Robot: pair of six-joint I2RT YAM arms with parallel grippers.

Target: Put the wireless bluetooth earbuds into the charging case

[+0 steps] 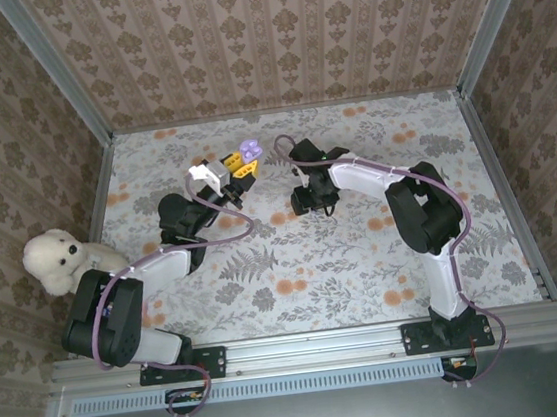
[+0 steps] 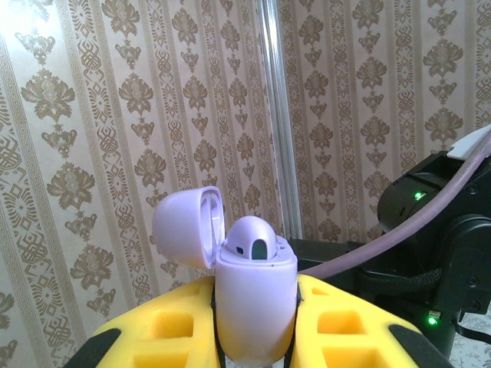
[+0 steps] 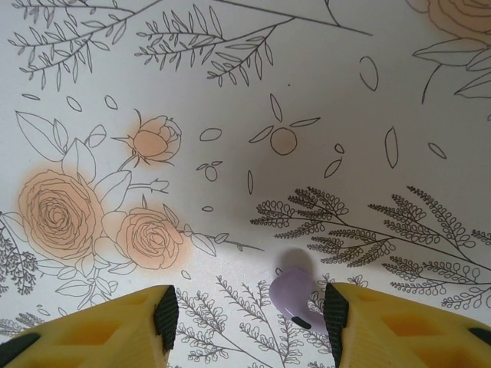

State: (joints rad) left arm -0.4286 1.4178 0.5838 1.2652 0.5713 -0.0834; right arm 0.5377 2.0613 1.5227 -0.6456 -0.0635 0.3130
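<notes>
Right of the open lilac plastic charging case (image 2: 253, 299) clamped in the left gripper (image 2: 253, 333), the loose lilac earbud (image 3: 294, 295) lies on the floral table (image 3: 230, 115) between the right gripper (image 3: 245, 314)'s parted yellow fingers (image 3: 115, 330), close to one, so closing off-centre could flick it away.

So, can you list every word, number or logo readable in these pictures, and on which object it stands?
There are none. The charging case, the loose earbud, the tablecloth and the wallpaper carry only plain colour or patterns, no readable letters, numbers or logos.
</notes>
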